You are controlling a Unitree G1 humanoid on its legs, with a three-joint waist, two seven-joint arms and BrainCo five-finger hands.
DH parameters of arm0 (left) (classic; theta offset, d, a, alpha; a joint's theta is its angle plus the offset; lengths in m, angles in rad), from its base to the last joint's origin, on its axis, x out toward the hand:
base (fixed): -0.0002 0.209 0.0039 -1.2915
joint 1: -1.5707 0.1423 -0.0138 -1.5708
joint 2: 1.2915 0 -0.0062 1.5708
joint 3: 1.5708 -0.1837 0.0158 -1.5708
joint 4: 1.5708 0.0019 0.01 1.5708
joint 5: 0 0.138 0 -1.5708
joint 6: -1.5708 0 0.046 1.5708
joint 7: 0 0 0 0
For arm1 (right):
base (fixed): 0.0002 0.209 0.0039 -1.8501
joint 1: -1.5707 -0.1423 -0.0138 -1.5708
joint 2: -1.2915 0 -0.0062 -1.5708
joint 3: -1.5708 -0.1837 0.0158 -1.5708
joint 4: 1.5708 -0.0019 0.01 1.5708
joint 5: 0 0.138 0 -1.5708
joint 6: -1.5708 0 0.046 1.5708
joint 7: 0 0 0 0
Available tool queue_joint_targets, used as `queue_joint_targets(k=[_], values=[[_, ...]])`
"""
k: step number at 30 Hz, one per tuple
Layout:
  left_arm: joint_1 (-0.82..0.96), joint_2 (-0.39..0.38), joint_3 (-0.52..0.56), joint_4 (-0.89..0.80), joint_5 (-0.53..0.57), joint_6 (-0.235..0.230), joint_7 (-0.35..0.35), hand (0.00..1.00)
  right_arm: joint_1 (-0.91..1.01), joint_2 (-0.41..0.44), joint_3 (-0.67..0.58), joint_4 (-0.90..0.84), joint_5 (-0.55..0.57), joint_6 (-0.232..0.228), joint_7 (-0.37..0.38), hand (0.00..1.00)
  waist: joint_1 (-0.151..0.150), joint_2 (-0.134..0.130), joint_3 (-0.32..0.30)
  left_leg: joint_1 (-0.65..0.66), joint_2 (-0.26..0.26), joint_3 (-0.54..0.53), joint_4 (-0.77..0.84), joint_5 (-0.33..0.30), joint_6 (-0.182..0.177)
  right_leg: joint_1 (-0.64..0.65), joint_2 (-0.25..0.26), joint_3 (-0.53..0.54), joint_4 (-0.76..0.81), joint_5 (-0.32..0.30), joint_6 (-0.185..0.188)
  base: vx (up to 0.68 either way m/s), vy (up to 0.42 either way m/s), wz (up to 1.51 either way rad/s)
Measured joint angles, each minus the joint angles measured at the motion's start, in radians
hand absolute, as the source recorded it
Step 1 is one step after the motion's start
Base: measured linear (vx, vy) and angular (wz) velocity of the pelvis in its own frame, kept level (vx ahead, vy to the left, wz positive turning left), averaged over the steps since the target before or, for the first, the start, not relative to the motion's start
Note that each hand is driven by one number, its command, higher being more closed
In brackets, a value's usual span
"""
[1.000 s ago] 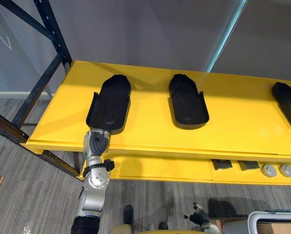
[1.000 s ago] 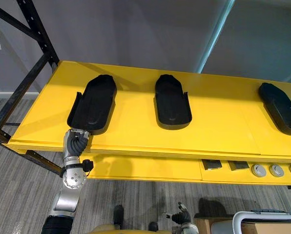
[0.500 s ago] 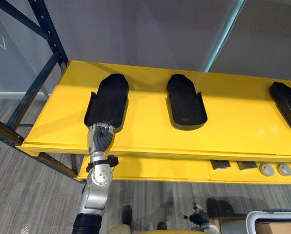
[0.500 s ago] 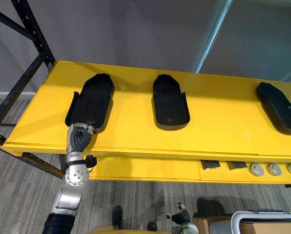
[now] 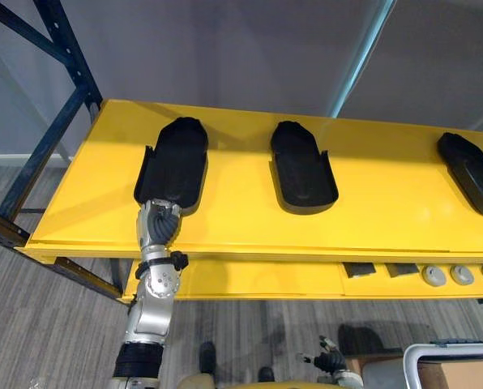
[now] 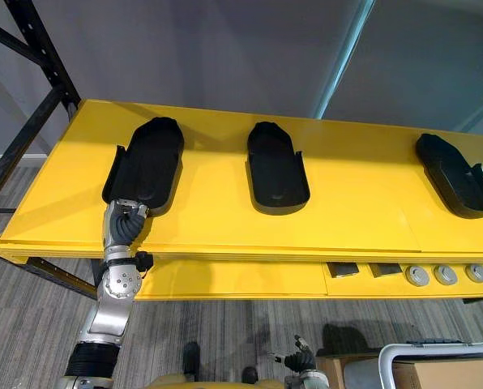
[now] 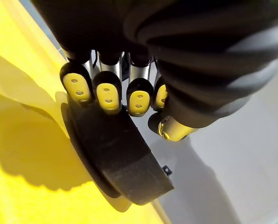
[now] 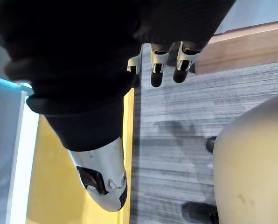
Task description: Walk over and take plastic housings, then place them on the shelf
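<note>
Three black plastic housings lie on the yellow shelf point(image 5: 387, 211). At the near end of the left housing point(image 5: 174, 162) is my left hand point(image 5: 160, 227). In the left wrist view its fingers point(image 7: 108, 93) and thumb are curled against the rim of that housing point(image 7: 115, 158), which rests on the shelf. The middle housing point(image 5: 302, 166) and the right housing point(image 5: 468, 170) lie apart and untouched. My right hand point(image 5: 332, 361) hangs low over the floor, and its fingers point(image 8: 157, 65) are straight with nothing in them.
A dark blue rack upright point(image 5: 55, 138) stands at the shelf's left end. On the lower yellow level lie small dark blocks point(image 5: 359, 269) and grey round parts point(image 5: 436, 275). A white-rimmed bin point(image 5: 452, 356) is at the bottom right. A grey wall is behind.
The whole view has shifted as I moved. My left hand stays at the left housing's near end, and that housing now sits slightly farther in from the shelf's front edge.
</note>
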State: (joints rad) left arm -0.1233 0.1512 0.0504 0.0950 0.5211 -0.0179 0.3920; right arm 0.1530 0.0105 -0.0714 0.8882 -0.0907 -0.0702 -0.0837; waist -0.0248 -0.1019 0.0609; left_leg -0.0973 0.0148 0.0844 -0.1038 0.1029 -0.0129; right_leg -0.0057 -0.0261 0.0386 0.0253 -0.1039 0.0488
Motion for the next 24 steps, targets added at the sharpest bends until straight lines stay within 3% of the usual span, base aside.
queue_joint_targets(k=[3, 12, 16, 22, 24], values=[[-0.03, 0.021, 0.001, 0.034, 0.0, 0.001, 0.001, 1.0, -0.004, -0.001, 0.0, 0.0, 0.0, 0.0, 0.001, 0.0, -0.014, 0.0, 0.0, 0.0, 0.001, 0.0, 0.0, 0.0, 0.0, 0.001, 0.005, 0.0, 0.0, 0.0, 0.0, 0.0, 0.0, 0.0], [-0.056, 0.021, -0.001, 0.059, -0.004, 0.009, 0.0, 1.0, -0.008, -0.015, 0.001, 0.0, 0.0, 0.0, 0.0, 0.0, -0.017, 0.002, 0.001, 0.006, 0.001, 0.002, 0.0, 0.0, 0.0, 0.002, 0.005, 0.003, 0.005, 0.001, -0.001, 0.0, 0.0, -0.01], [-0.037, 0.021, -0.004, -0.029, -0.031, 0.005, -0.002, 1.0, -0.008, -0.018, 0.0, 0.003, 0.001, 0.0, -0.001, 0.0, -0.014, 0.003, 0.002, 0.006, -0.002, -0.007, 0.0, 0.001, 0.001, 0.006, 0.004, -0.011, 0.005, 0.001, -0.001, 0.0, 0.0, 0.06], [0.089, 0.017, 0.021, -0.432, -0.078, -0.108, 0.001, 1.0, -0.021, -0.026, -0.008, 0.036, 0.003, -0.011, -0.001, 0.0, -0.002, 0.021, 0.004, 0.016, -0.014, -0.044, 0.007, 0.005, 0.004, 0.037, 0.004, -0.029, 0.007, -0.002, -0.006, 0.01, -0.004, 0.18], [0.174, -0.005, 0.108, -0.514, -0.154, -0.157, 0.005, 1.0, -0.02, -0.036, -0.008, 0.039, 0.003, -0.009, -0.001, 0.0, 0.015, 0.037, 0.003, 0.028, -0.012, -0.058, 0.006, 0.005, 0.004, 0.052, 0.004, -0.039, 0.012, -0.006, -0.013, -0.02, -0.021, 0.19]])
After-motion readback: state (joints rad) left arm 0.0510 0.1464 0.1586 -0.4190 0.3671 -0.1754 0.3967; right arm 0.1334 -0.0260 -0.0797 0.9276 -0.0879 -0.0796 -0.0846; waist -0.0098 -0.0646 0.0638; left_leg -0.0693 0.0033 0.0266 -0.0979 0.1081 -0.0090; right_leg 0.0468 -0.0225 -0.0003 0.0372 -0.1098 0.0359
